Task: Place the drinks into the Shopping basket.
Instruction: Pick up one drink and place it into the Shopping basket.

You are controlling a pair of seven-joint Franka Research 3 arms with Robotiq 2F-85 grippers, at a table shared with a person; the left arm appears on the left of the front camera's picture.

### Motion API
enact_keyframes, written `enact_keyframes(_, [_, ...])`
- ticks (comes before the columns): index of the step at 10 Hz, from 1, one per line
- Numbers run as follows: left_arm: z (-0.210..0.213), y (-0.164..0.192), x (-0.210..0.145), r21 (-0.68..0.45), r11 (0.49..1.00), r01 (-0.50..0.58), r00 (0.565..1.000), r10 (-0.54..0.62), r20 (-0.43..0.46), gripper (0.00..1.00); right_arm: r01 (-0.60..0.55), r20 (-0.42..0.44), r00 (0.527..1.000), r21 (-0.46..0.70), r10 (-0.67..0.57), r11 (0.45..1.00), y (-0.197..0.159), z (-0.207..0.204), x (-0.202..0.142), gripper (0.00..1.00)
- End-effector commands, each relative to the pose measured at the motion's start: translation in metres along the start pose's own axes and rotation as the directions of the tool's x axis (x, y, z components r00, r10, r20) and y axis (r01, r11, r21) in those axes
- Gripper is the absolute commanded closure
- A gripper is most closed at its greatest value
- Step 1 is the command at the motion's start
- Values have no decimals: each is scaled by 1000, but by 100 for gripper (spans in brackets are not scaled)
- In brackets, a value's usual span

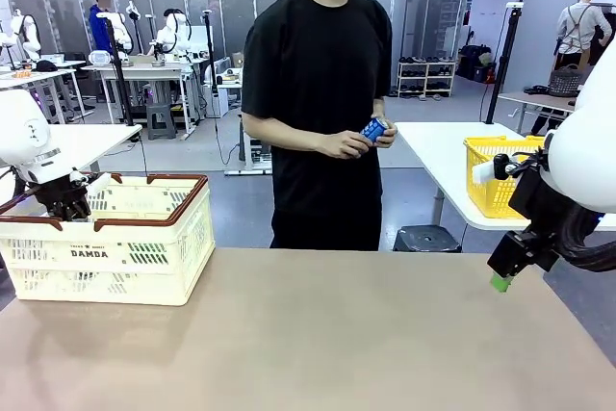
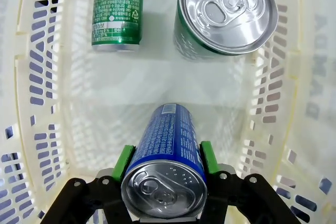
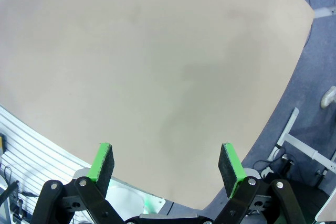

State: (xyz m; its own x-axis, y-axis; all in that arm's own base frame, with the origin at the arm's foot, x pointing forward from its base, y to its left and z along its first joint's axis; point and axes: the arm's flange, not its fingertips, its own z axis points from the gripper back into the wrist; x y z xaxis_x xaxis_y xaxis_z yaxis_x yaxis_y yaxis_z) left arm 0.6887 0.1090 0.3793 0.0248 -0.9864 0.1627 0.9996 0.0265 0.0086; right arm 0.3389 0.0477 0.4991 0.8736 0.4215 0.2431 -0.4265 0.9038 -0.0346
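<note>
My left gripper [image 1: 63, 201] is lowered into the cream Shopping basket [image 1: 125, 257]. In the left wrist view its green pads [image 2: 125, 160] press both sides of a blue drink can [image 2: 165, 150], whose silver top faces the camera. Two green drink cans rest on the floor of the basket [image 2: 47, 77] beyond it: one lying flat [image 2: 116, 9], one upright [image 2: 226, 14]. The person across the table holds another blue can [image 1: 374, 129] in both hands. My right gripper [image 1: 500, 281] hangs open and empty over the table's right edge, its fingers [image 3: 102, 163] wide apart.
A bright yellow basket [image 1: 496, 170] stands on a white table behind my right arm. The brown tabletop [image 1: 318, 334] stretches between the cream basket and my right gripper. The person stands at the far edge, centre.
</note>
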Motion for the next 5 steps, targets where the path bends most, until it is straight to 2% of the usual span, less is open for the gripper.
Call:
enact_keyframes(1, [-11, 5, -4, -36, 999, -14, 1000, 14, -15, 26, -3, 1, 1000, 8, 3, 1000, 0, -1, -2, 0])
enact_keyframes(2, [-9, 4, -3, -34, 999, 0, 1000, -1, -9, 20, -3, 1, 1000, 8, 3, 1000, 0, -1, -2, 0])
enact_keyframes(3, [-8, 2, -3, -31, 1000, 1, 1000, -2, -6, 6, -3, 1, 1000, 8, 3, 1000, 0, -1, -2, 0])
enact_keyframes(4, [-6, 0, -3, -29, 1000, 3, 1000, -3, 0, 0, -3, 1, 1000, 8, 3, 1000, 0, -1, -2, 0])
enact_keyframes(5, [-5, -2, -3, -28, 1000, 3, 1000, -3, 1, 0, -3, 1, 1000, 8, 3, 1000, 0, -1, -2, 0])
